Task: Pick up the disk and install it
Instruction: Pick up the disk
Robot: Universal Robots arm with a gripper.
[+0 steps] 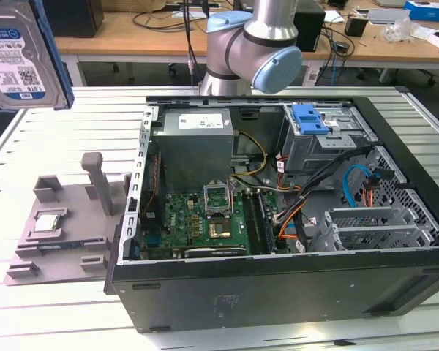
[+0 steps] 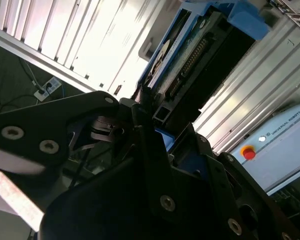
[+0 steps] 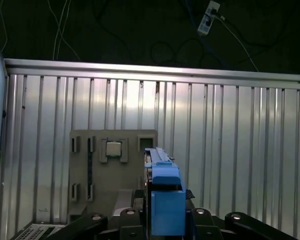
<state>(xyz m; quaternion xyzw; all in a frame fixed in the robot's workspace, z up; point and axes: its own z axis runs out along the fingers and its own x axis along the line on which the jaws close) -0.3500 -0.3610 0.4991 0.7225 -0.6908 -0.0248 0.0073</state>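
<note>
Pickup done: pincer [image 3: 165, 216] clamped on the disk [image 1: 18, 55], held high off the tabletop [image 1: 73, 121]; install pending, needs it squared to the drive cage [image 1: 316, 150].

Print too small to read covers the label of the disk [image 1: 14, 58] and a sticker on the power supply [image 1: 194, 146]; lettering marks the control box [image 2: 282, 142].
</note>
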